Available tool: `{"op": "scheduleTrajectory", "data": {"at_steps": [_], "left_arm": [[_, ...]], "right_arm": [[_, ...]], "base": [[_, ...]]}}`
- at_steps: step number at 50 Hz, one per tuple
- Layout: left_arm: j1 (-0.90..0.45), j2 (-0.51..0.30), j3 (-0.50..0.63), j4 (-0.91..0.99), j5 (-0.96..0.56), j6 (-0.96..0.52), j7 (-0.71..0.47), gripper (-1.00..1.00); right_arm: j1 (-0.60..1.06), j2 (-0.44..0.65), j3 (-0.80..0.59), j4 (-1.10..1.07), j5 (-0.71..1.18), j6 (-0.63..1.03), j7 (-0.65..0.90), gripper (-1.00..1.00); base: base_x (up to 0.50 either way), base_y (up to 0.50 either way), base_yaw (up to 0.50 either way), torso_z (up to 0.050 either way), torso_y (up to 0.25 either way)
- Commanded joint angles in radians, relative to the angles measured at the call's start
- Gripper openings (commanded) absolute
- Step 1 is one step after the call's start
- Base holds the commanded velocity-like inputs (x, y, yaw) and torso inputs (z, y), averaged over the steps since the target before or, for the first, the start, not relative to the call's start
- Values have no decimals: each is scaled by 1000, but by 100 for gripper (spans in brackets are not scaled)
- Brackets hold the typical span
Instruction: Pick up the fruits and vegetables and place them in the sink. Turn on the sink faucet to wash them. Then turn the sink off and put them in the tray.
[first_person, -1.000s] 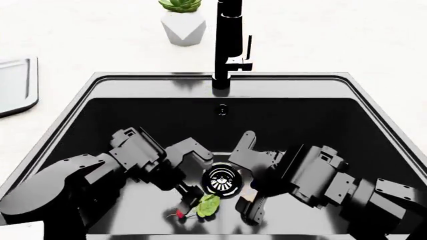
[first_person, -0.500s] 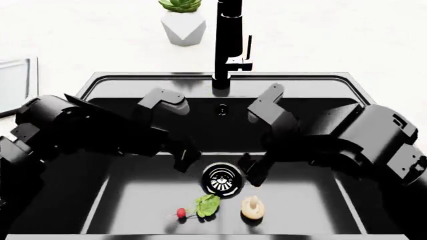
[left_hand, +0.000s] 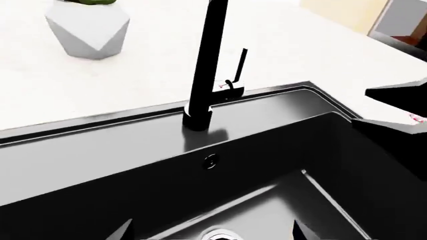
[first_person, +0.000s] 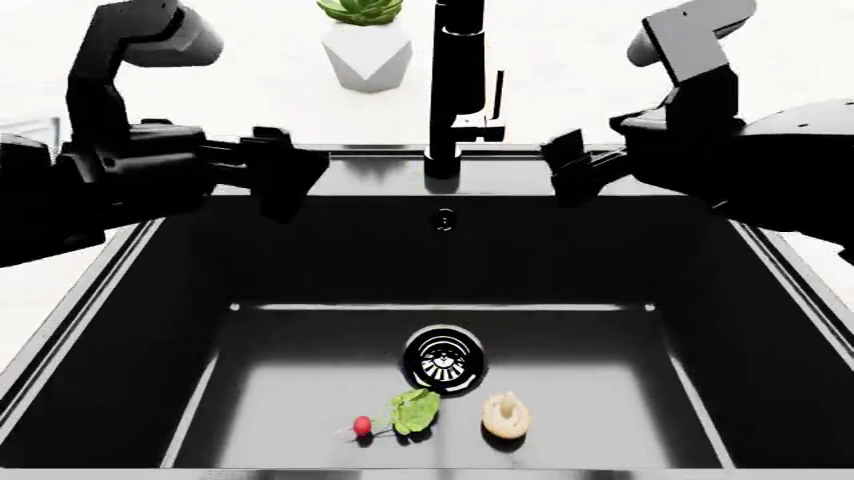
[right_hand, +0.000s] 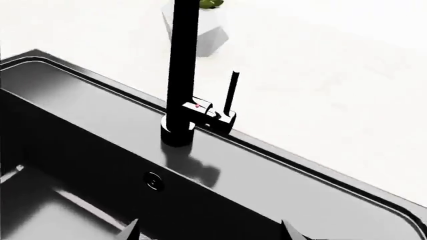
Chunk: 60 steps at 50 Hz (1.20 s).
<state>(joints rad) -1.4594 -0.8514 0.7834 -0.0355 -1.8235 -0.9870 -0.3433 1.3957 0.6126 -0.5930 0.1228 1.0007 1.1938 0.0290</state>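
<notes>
Radish (first_person: 360, 428): being left lying on the sink (first_person: 307, 400) floor, just beside the drain (first_person: 445, 361).
Mushroom (first_person: 505, 414): being left lying near the radish.
Left gripper (first_person: 283, 172): being held empty above the rim, jaws parted.
Right gripper (first_person: 571, 167): being held likewise, flanking the faucet (first_person: 458, 90).

The sink faucet (first_person: 454, 90) is cut off at the head view's top edge, so its spout is not visible; both wrist views crop it likewise. The potted succulent (first_person: 363, 40) loses its upper leaves there too. Only a sliver of the tray (first_person: 34, 125) shows behind the left arm. In both wrist views, 2 fingertips (left_hand: 303, 231) poke in, and the left one also shows the other gripper.
</notes>
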Motion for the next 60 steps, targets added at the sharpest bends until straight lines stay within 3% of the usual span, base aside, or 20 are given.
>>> {"op": "scheduleTrajectory", "data": {"at_steps": [1, 8, 14, 23, 29, 33, 42, 51, 60], "left_arm": [[-39, -133, -135, 161, -205, 80, -224, 100], [-45, -169, -170, 197, -246, 124, -282, 100], [-119, -126, -165, 168, -271, 109, -316, 100], [-303, -11, -111, 14, -229, -1, -287, 100], [-369, 38, -104, -52, -188, -21, -238, 100], [-405, 52, -109, -75, -165, -27, -211, 100], [-492, 68, -103, -115, -151, -72, -187, 100], [-523, 82, -95, -134, -133, -89, -172, 100], [-526, 88, -90, -142, -117, -94, -156, 100]], "right_arm": [[56, -48, 43, 135, -97, -142, 50, 100], [128, -209, 0, 461, -267, -404, 24, 100], [390, -477, -5, 1184, -408, -805, -146, 100], [482, -554, 413, 1186, -748, -719, -123, 100], [520, -598, 578, 1186, -909, -703, -149, 100], [533, -612, 593, 1186, -934, -696, -168, 100], [549, -612, 443, 1186, -777, -690, -169, 100], [565, -612, 465, 1186, -785, -687, -171, 100], [577, -602, 619, 1186, -949, -702, -163, 100]], "base": [[0, 0, 0, 0, 0], [0, 0, 0, 0, 0], [0, 0, 0, 0, 0], [0, 0, 0, 0, 0], [0, 0, 0, 0, 0], [0, 0, 0, 0, 0], [0, 0, 0, 0, -42], [0, 0, 0, 0, -8], [0, 0, 0, 0, 0]]}}
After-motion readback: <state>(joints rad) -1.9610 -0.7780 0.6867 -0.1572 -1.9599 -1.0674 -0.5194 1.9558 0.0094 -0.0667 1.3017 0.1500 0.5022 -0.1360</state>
